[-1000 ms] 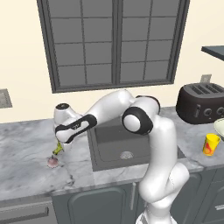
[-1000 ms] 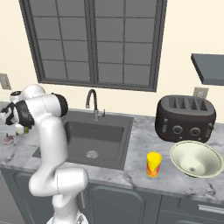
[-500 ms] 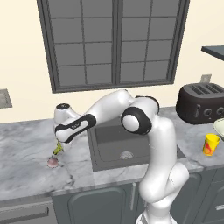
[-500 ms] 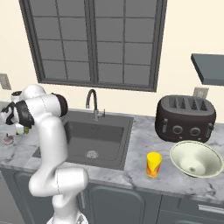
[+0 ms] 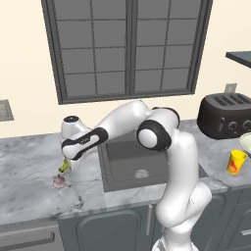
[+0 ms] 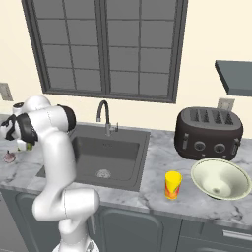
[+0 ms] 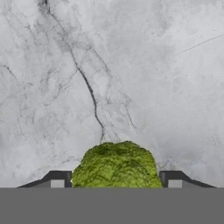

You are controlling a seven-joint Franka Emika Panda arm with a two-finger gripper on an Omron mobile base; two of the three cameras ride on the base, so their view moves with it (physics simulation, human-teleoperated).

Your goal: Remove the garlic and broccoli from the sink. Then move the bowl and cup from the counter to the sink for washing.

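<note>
My gripper (image 7: 116,181) hangs low over the marble counter (image 5: 29,166), left of the sink (image 5: 122,152). It is shut on the broccoli (image 7: 114,165), a yellow-green floret that sits between the two dark fingertips (image 7: 58,179). From the left base view the broccoli (image 5: 64,166) dangles under the hand, just above the garlic (image 5: 59,182), which lies on the counter. The right base view has the garlic (image 6: 9,157) at the far left. The yellow cup (image 6: 173,184) and the pale bowl (image 6: 219,179) stand on the counter right of the sink (image 6: 113,147).
A black toaster (image 6: 209,133) stands behind the bowl at the back right. The dark gooseneck tap (image 6: 103,115) rises behind the basin, whose round drain (image 5: 141,173) shows in its floor. A window fills the wall above.
</note>
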